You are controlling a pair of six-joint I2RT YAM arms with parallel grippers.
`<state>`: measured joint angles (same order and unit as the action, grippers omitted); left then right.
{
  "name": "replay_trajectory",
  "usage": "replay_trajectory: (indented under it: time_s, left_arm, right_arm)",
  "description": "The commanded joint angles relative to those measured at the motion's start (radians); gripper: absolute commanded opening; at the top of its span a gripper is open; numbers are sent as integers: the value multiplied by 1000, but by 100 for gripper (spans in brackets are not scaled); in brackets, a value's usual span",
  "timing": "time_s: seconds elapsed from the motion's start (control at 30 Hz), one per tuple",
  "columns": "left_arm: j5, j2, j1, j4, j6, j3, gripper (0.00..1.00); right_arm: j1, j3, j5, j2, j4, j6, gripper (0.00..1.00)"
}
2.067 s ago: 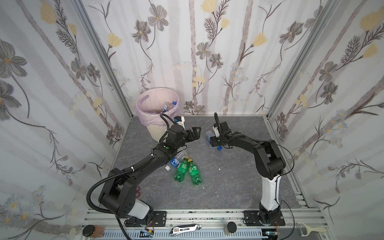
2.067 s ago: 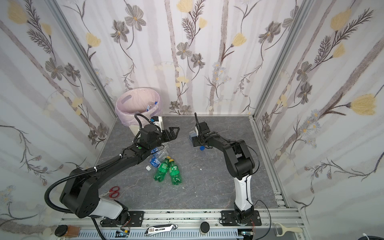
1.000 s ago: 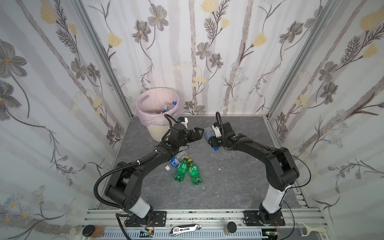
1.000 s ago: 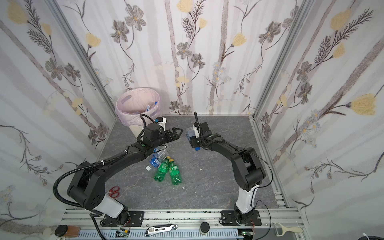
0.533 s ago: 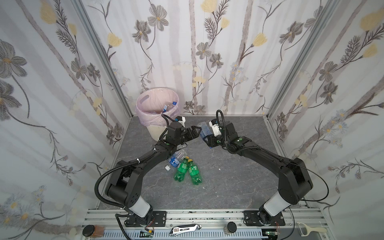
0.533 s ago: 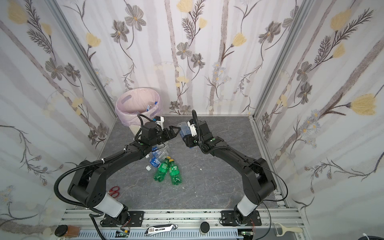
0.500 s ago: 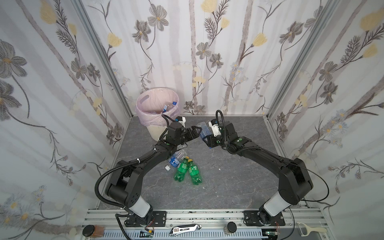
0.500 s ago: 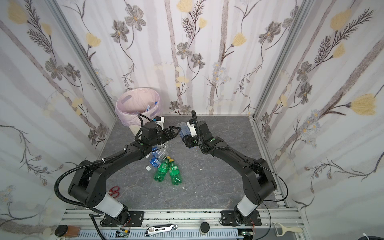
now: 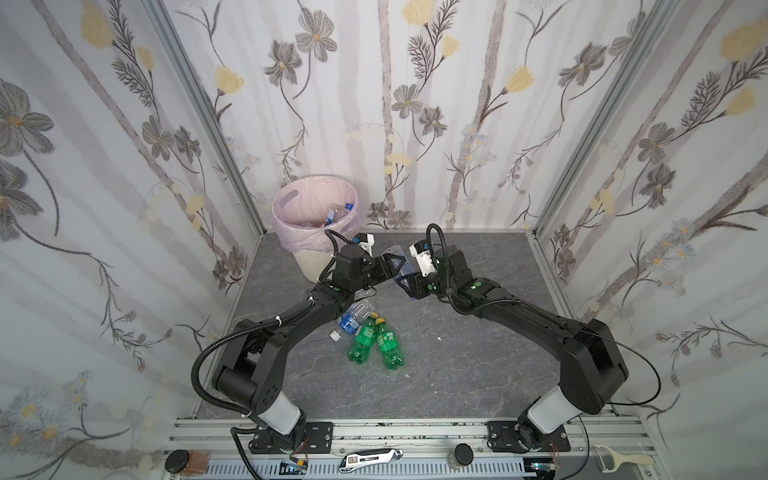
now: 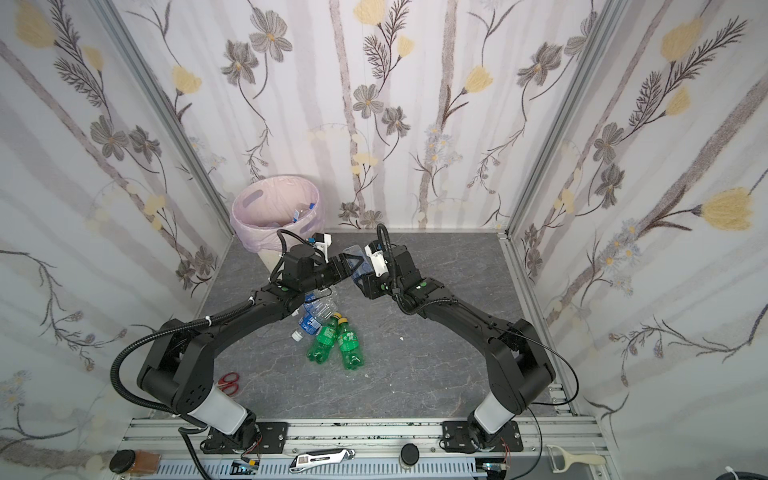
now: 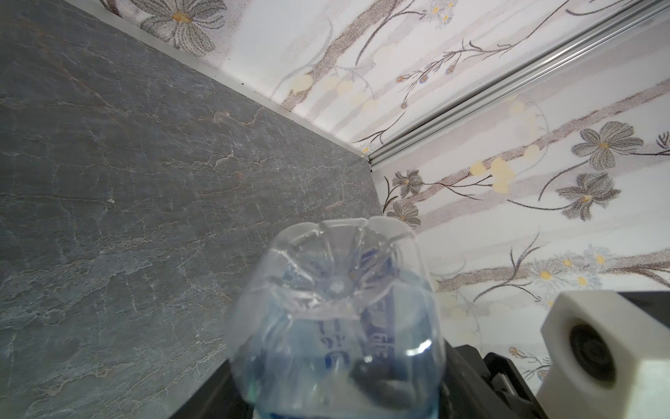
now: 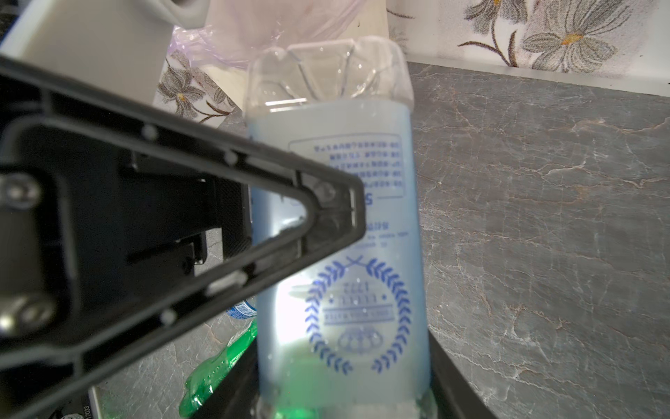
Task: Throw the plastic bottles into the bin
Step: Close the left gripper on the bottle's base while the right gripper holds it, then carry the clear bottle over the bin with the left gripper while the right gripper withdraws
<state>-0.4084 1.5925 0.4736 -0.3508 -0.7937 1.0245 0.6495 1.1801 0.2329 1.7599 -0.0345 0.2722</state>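
Clamping bottle (image 12: 337,217), right pincer (image 9: 404,277); blue crest (image 12: 357,312) visible solely from right wrist.

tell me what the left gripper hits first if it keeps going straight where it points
The clear bottle held by the right gripper; the left gripper has its jaws either side of it, though exact depth is unclear.

Bin (image 9: 305,259) in far-left corner; three bottles (image 9: 365,338) on floor (image 9: 457,353) before it; fourth bottle (image 12: 337,145) right of bin.
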Motion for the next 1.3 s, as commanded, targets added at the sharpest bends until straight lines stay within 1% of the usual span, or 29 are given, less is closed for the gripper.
replay_trajectory:
  time_s: [0.0,0.2,0.27,0.33,0.63,0.77,0.97,1.03,1.07,1.1,1.27]
  left_arm:
    - [-4,-4,-3,-52,-9,-4,65]
    - [-1,-6,-3,-57,-7,-7,54]
    - [0,-6,-4,-57,-7,-9,52]
    - [-1,-7,-4,-57,-9,-9,51]
    - [-1,-11,-11,-60,-10,-12,46]
    - [0,-15,-16,-60,-9,-12,44]
    - [14,-38,-27,-60,13,-16,43]
    - [21,-49,-26,-60,23,-18,42]
    - [23,-54,-26,-60,27,-18,42]
    - [25,-59,-28,-60,33,-19,42]
    - [50,-85,-29,-59,67,-26,42]
  right_arm:
    - [2,-6,23,-8,69,-2,54]
    - [6,-10,26,-6,70,-4,56]
    - [7,-10,26,-6,68,-5,56]
    - [7,-10,28,-7,70,-4,57]
    - [10,-10,29,-7,73,-1,69]
    - [12,-12,28,-15,73,1,73]
    - [13,-23,23,-33,71,-1,82]
    - [14,-29,21,-42,76,-1,89]
    - [15,-33,18,-45,77,0,97]
    - [15,-36,15,-50,80,1,100]
    - [15,-51,4,-79,81,1,100]
